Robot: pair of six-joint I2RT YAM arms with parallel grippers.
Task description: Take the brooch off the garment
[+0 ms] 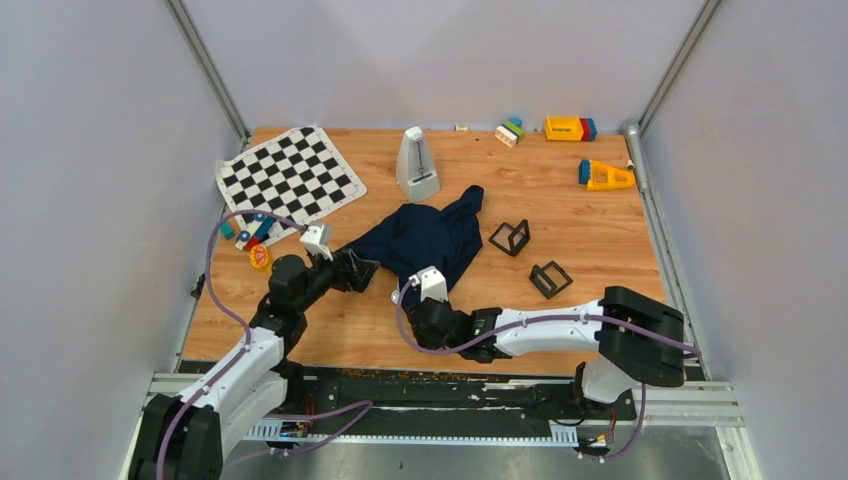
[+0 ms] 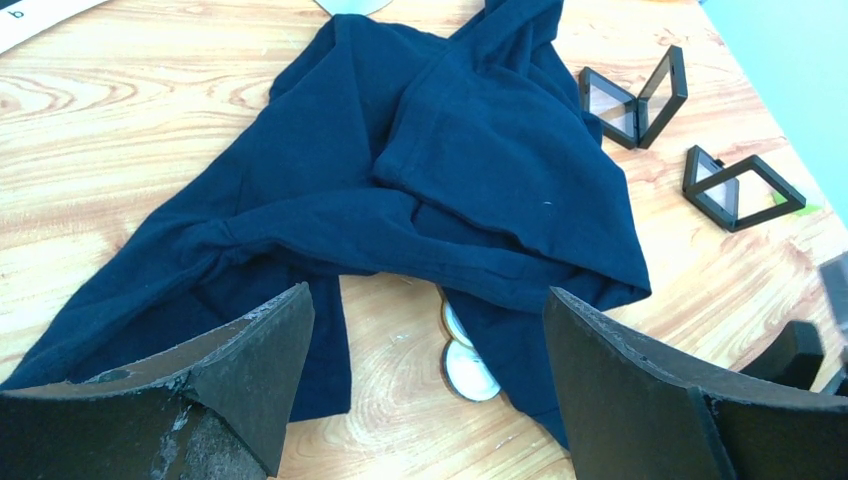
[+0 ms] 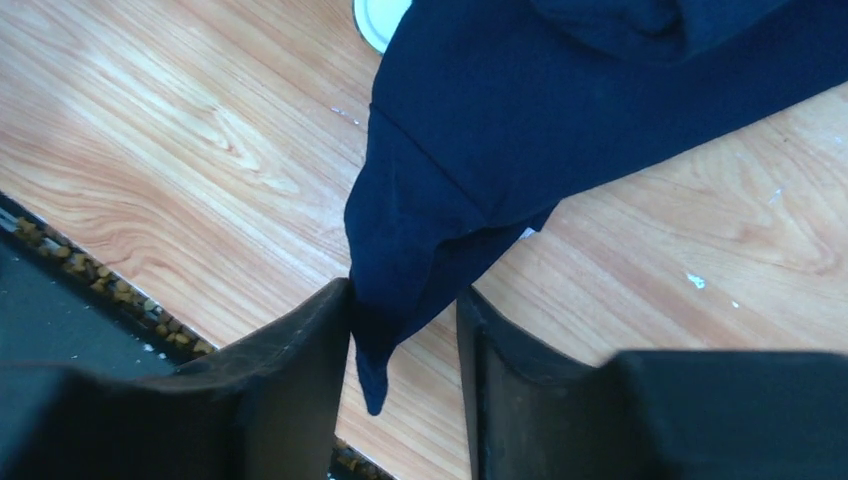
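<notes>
The navy garment (image 1: 425, 235) lies crumpled mid-table. In the left wrist view the brooch (image 2: 470, 370), a small whitish round disc, rests on the wood at the garment's (image 2: 450, 150) lower edge, and a second pale disc edge peeks out from under the cloth just behind it. My left gripper (image 2: 428, 300) hovers open just short of the brooch, one finger to each side of it. My right gripper (image 3: 405, 310) has its jaws narrowed around the garment's (image 3: 560, 100) hanging corner; the left finger touches the cloth and a gap shows beside the right finger. The brooch (image 3: 380, 18) shows at the top edge there.
Two open black square boxes (image 1: 510, 238) (image 1: 549, 279) stand right of the garment. A grey metronome (image 1: 417, 165) is behind it, a checkered mat (image 1: 290, 175) at back left, small toys (image 1: 250, 235) on the left, and blocks (image 1: 570, 128) along the back. The table's front edge runs close under the right gripper.
</notes>
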